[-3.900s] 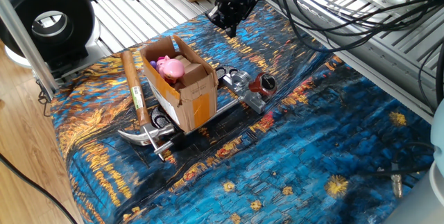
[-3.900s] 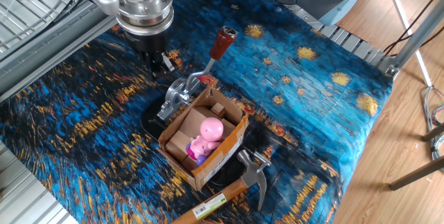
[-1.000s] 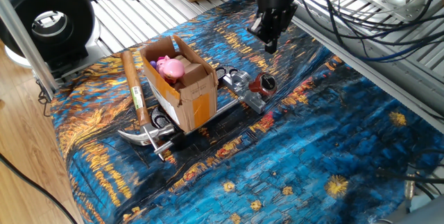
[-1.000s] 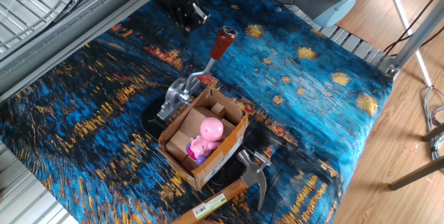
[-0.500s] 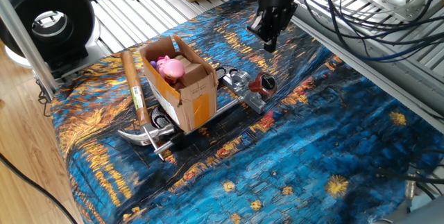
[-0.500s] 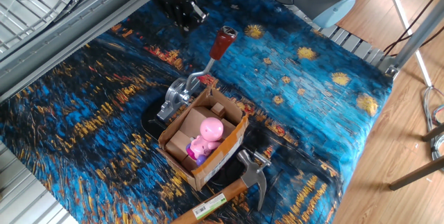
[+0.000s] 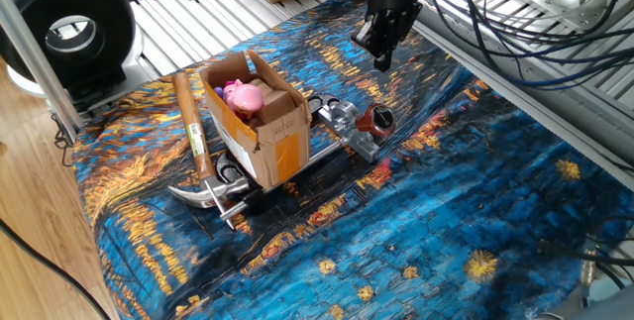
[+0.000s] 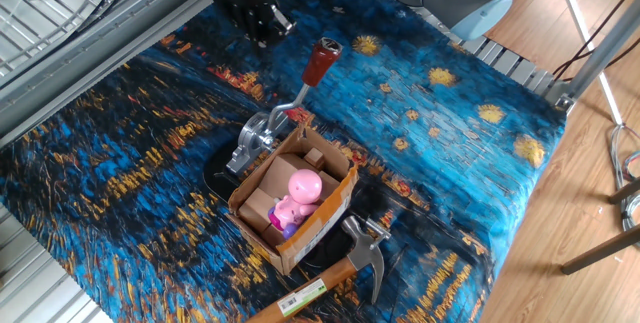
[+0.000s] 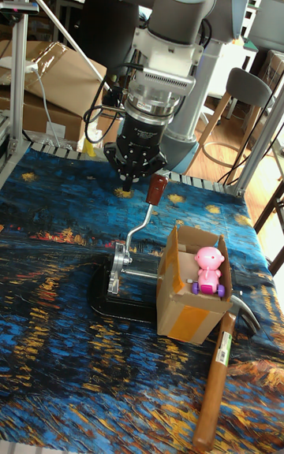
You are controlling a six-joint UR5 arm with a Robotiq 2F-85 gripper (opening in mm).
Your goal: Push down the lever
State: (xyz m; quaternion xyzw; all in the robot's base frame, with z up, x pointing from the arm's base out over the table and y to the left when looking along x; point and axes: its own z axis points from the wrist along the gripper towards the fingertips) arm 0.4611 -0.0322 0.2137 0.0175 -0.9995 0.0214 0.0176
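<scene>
Claw [image 9: 130,183] hangs above and beside lever [image 9: 144,223] (raised, untouched), fingers close together, holding nothing.

Probably a robotics lab; aluminium framing [image 8: 60,3], cable bundles [image 7: 495,23], office chairs [image 9: 244,95], cardboard boxes [image 9: 39,76].

end effector [image 9: 129,180] pointing down, fingers together

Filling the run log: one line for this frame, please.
phase: approach | end effector: apparently shut, empty, above and beside dark red round knob | shiny silver metal lever: raised, untouched | brown cardboard box with pink toy: beside fixture
</scene>
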